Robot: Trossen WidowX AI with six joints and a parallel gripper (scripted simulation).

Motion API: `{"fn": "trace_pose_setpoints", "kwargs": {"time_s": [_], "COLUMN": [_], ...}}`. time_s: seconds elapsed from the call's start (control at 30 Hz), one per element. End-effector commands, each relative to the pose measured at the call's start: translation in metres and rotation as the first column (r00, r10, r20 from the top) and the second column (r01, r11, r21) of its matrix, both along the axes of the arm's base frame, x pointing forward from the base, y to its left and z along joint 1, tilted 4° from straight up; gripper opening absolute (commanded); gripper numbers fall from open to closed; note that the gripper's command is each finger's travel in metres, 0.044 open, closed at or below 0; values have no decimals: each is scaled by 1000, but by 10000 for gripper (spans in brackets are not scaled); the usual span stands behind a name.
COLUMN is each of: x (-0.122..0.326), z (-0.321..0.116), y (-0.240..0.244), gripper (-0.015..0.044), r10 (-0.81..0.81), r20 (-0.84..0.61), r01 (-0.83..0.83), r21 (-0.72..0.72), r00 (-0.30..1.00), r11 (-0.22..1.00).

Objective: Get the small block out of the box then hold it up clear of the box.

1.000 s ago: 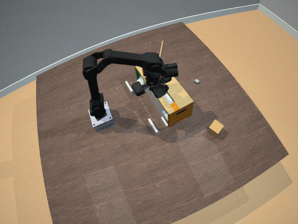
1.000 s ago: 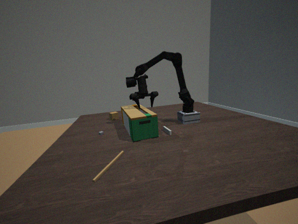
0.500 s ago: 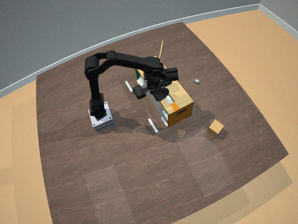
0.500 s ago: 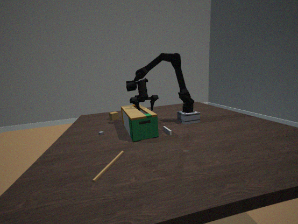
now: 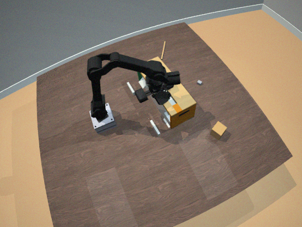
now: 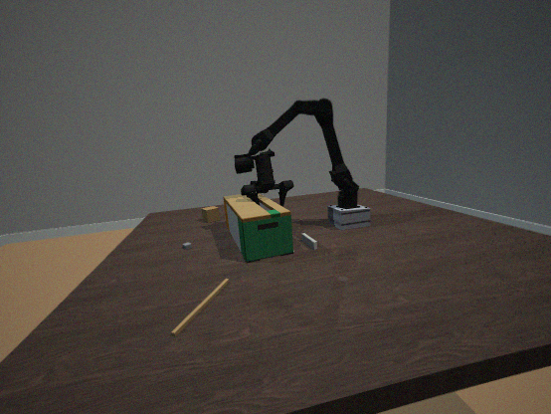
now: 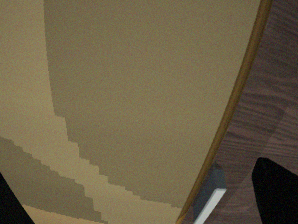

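The box [image 5: 188, 99] [image 6: 269, 243] [image 7: 150, 100] has a tan top with a lengthwise slot, an orange end and a green end. Its clear front faces the arm's base. My gripper [image 5: 151, 96] [image 6: 269, 203] [image 7: 164, 159] is open and empty, pointing down at the box's front edge. In the exterior view, one finger is at the top near the slot and the other hangs on the front side; contact cannot be told. The block on the shelf is not visible; the arm and tan top hide much of the inside.
White strips [image 5: 131, 88] [image 5: 155, 127] stand in front of the box; one shows in the exterior view [image 6: 309, 241]. Behind the box are a small grey cube [image 5: 199, 82] [image 6: 187, 246] and a larger tan cube [image 5: 218, 129] [image 6: 210, 214]. A wooden stick [image 5: 163, 50] [image 6: 200, 307] lies beyond the green end.
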State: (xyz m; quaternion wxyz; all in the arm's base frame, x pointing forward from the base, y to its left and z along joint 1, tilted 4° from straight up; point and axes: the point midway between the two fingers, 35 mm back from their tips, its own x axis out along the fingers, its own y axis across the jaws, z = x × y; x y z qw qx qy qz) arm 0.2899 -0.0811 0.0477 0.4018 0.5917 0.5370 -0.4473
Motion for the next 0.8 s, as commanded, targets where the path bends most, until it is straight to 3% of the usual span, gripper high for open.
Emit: {"fn": "trace_pose_setpoints", "kwargs": {"time_s": [0.0,0.77], "x": [1,5], "z": [0,-3], "y": [2,55], "gripper": [400,400], "r10": [0,0], "r20": [1,1], "r01": [0,0], "r21": [0,5], "r00": [1000,1000], "r11": [1000,1000]}}
